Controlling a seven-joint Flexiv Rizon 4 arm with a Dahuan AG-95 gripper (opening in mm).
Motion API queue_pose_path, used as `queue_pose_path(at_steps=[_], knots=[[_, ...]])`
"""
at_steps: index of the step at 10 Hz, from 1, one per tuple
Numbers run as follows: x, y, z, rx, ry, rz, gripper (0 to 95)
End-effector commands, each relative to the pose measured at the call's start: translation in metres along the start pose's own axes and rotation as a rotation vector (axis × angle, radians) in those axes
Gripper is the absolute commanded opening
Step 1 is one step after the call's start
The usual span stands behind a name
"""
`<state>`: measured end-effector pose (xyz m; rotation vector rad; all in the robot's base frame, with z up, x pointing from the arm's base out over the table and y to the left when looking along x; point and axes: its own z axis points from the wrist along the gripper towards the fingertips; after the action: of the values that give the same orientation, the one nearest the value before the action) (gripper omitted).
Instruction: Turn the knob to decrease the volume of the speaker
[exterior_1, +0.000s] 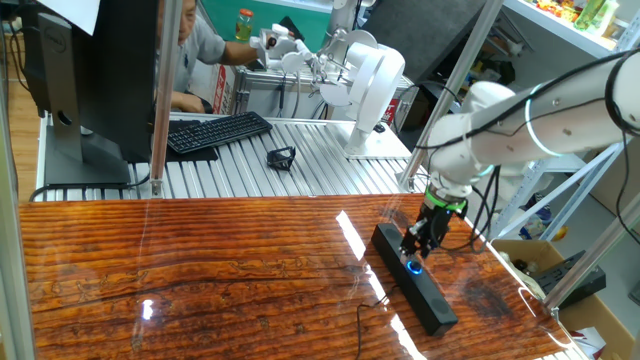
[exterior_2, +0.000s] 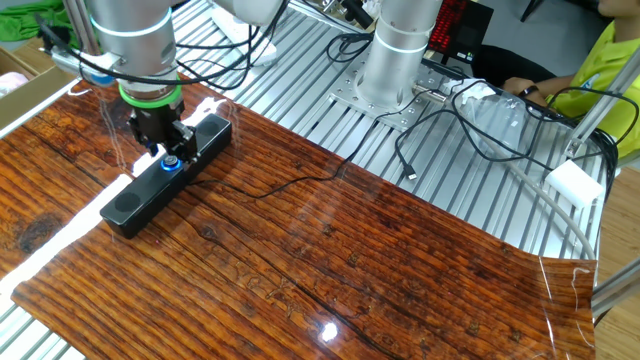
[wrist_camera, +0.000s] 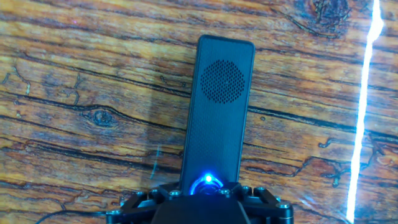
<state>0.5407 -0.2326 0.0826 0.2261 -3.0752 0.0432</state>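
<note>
End effector (wrist_camera: 208, 199) at bottom edge of hand view, cropped, fingertips hidden; closed on or merely around knob (wrist_camera: 209, 182): cannot tell. Knob mostly covered, only blue glow showing, mid-length on speaker (wrist_camera: 219, 106). Speaker flat on table (wrist_camera: 81, 93), round grille toward far end. Thin cable (exterior_2: 290, 182) trailing off from speaker's left side toward the front; keyboard (exterior_1: 217, 131) farther back.
</note>
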Motion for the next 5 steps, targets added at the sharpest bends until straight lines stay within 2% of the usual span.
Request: queue_pose_path(at_steps=[1,2,3,5], knots=[[0.002,0.001,-0.012,0.000,0.016,-0.005,57.0],[0.003,0.003,-0.023,-0.001,0.043,-0.010,57.0],[0.004,0.006,-0.031,0.001,0.059,-0.011,38.0],[0.015,0.021,-0.049,0.025,0.077,0.021,38.0]])
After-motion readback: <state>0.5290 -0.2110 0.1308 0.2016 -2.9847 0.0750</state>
